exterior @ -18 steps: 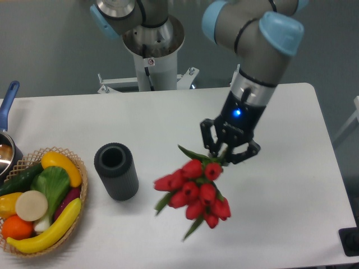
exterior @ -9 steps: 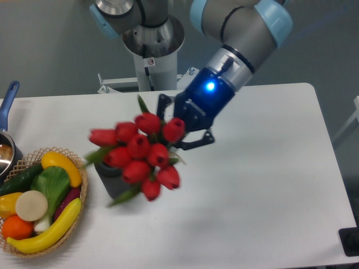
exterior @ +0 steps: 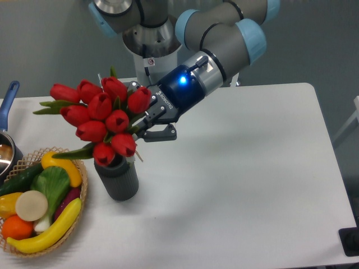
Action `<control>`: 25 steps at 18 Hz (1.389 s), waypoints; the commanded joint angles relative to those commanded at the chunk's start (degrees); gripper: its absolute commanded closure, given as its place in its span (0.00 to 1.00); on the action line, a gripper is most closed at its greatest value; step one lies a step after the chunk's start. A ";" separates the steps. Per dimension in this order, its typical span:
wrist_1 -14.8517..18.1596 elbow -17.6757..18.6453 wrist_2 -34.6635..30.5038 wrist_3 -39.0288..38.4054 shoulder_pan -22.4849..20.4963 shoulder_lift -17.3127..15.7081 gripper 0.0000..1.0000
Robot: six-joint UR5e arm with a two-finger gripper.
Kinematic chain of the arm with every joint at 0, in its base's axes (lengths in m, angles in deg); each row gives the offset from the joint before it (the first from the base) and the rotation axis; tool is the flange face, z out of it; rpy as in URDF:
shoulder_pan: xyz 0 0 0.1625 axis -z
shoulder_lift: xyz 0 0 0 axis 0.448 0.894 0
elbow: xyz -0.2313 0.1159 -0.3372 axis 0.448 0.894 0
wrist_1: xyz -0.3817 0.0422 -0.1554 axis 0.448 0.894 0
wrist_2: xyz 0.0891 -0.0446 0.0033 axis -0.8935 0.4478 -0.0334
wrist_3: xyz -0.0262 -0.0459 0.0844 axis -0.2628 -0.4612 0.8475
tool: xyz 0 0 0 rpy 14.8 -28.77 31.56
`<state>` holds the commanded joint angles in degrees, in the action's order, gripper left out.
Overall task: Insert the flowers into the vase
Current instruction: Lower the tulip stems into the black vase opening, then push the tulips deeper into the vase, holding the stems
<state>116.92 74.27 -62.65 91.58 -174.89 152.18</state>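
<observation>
holding the flowers (exterior: 101, 120) over the vase (exterior: 119, 179) (basket (exterior: 78, 224) of produce beside).

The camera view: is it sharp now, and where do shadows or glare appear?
Camera view: the flowers, gripper and vase look sharp, without motion blur; soft, even light throws only a faint shadow on the table right of the vase; a blue light glows on the arm's wrist; no strong glare.

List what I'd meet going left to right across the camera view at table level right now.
Pot with blue handle → wicker basket of fruit and vegetables → vase → gripper holding the flowers, then bare table.
</observation>
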 joint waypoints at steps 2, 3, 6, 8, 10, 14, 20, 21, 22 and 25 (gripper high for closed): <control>-0.09 1.23 0.00 0.70 0.00 -0.09 0.99; -0.09 1.93 0.00 1.40 0.00 -0.09 0.99; -0.09 3.69 0.00 2.81 0.44 -0.62 0.98; -0.17 4.75 -0.09 3.08 0.88 -0.71 0.97; -0.18 5.28 -0.09 4.04 0.88 -0.53 0.96; -0.18 7.12 -0.09 5.80 0.88 -0.44 0.96; -0.26 9.32 -0.44 9.49 1.14 0.87 0.92; -0.26 9.67 -0.53 10.19 1.23 1.05 0.90; -0.26 10.54 -0.53 11.59 1.41 1.83 0.88; -0.26 12.30 -0.53 15.28 1.41 3.33 0.85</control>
<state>116.66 86.58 -63.17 106.86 -173.48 155.51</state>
